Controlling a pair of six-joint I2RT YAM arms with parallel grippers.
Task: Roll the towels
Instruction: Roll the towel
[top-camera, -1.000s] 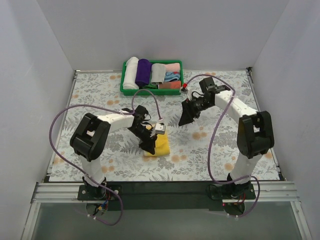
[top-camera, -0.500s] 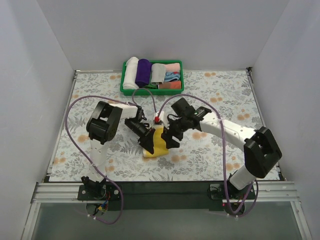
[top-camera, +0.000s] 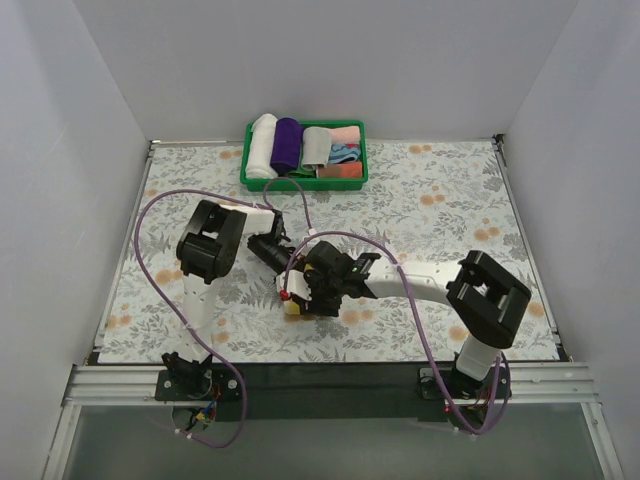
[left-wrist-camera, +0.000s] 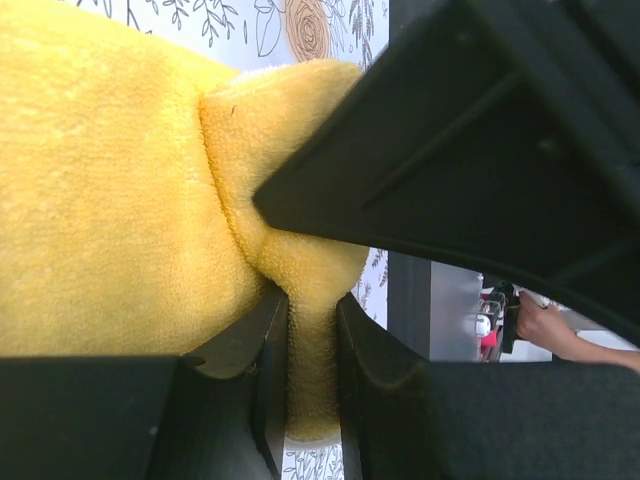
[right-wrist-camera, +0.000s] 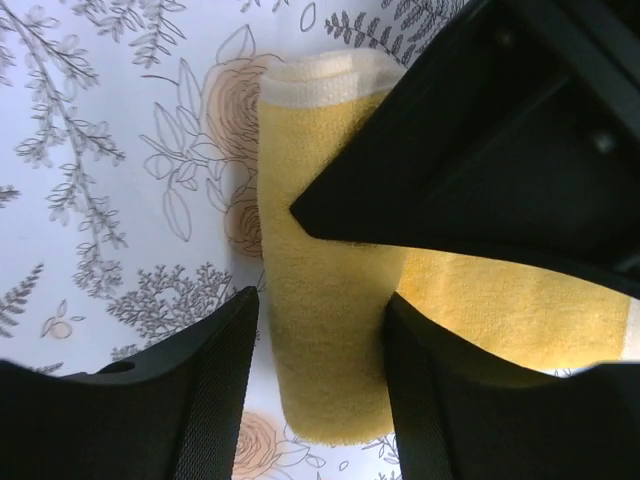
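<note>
The pale yellow towel (top-camera: 294, 309) lies near the front middle of the table, mostly hidden under both grippers in the top view. My left gripper (left-wrist-camera: 312, 350) is shut on a pinched fold of that towel (left-wrist-camera: 120, 200). My right gripper (right-wrist-camera: 318, 390) stands open astride the towel's rolled end (right-wrist-camera: 320, 330), its right finger against the cloth and a small gap at its left finger. In the top view the left gripper (top-camera: 287, 283) and right gripper (top-camera: 308, 292) almost touch. A light grey towel roll (top-camera: 316, 147) sits in the green basket.
The green basket (top-camera: 304, 184) at the back middle also holds a white roll (top-camera: 262, 146), a purple roll (top-camera: 286, 144) and pink and blue folded cloths. Purple cables loop over the flowered tablecloth (top-camera: 440, 210). White walls close in three sides.
My right arm has swung from the right back of the table across to the yellow towel and come down over its rolled end. The left gripper has stayed shut on the towel.
</note>
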